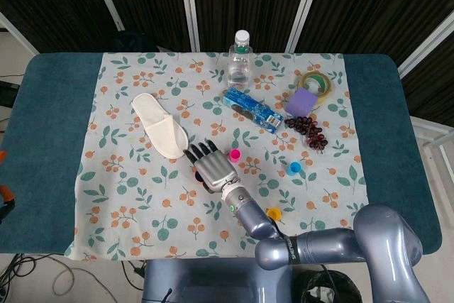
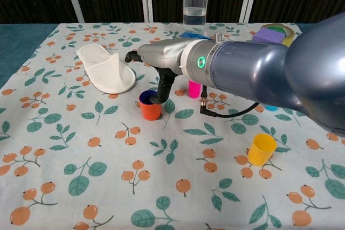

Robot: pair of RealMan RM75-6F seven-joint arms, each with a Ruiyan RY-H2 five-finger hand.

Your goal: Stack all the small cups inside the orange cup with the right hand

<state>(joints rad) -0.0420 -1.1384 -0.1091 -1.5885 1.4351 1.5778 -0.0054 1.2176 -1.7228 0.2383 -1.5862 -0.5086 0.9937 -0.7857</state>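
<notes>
Table w/ teal top (image 1: pixel 50 140), covered mid-part by a white cloth (image 1: pixel 135 211) printed w/ leaves & orange berries. Behind it: dark panels w/ pale diagonal/vertical bars. Cables on the floor at lower left of head view.

On the cloth, far side: clear water bottle (image 1: pixel 240 58) upright, white cap; blue flat packet (image 1: pixel 252 109) just in front of it; purple block (image 1: pixel 305 103) beside a roll of tape (image 1: pixel 317 83); dark beaded thing (image 1: pixel 307 131) near the block. White slipper (image 1: pixel 160 124) lies to the left, sole down.

Task stuff: orange cup (image 2: pixel 151 109) stands upright near cloth centre, w/ dark blue cup (image 2: pixel 147 98) nested inside, only its rim showing. Pink cup (image 1: pixel 235 154), blue cup (image 1: pixel 294 168) & yellow cup (image 2: pixel 261 149) stand apart on the cloth, all upright, none stacked.

Right hand (image 2: pixel 161 57) hovers over the orange cup, fingers apart and extended, holding nothing; one dark finger (image 2: pixel 163 87) hangs down at the blue cup's rim – touching or not, can't tell. Its big grey forearm blocks much of the chest view, hiding part of pink cup & blue cup. Left hand only partly seen, at left edge of head view.
</notes>
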